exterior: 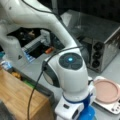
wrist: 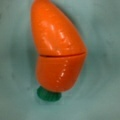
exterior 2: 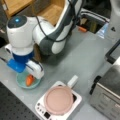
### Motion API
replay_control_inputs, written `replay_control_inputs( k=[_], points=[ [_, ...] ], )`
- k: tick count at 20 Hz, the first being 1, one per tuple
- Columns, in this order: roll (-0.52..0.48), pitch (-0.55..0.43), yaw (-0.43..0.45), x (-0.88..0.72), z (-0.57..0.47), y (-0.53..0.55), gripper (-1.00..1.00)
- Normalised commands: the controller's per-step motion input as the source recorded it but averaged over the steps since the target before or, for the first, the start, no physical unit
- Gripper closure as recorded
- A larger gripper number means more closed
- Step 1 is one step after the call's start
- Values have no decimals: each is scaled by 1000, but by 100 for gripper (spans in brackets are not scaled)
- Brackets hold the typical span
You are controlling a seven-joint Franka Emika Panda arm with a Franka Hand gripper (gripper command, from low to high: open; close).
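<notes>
I see my gripper point(exterior 2: 29, 76) low over the pale teal round bowl point(exterior 2: 21, 83) at a front view's left; its fingers are hidden, so I cannot tell how far they are parted or whether they grip. The glossy orange plastic carrot point(wrist: 58, 50) with a green stub lies in that bowl. Just beside the bowl sits a white hot plate point(exterior 2: 41, 106) carrying a pink round pan point(exterior 2: 59, 100), and a silver toaster oven point(exterior 2: 106, 93) stands beyond.
</notes>
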Motion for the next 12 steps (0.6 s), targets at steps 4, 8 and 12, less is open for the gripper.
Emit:
replay_control_inputs(
  k=[4, 8, 12],
  points=[
    [-147, 154, -58, 274, 66, 14, -100],
    [-169, 128, -56, 305, -53, 103, -100],
    [-191, 102, -33, 311, -72, 150, -100]
  ],
)
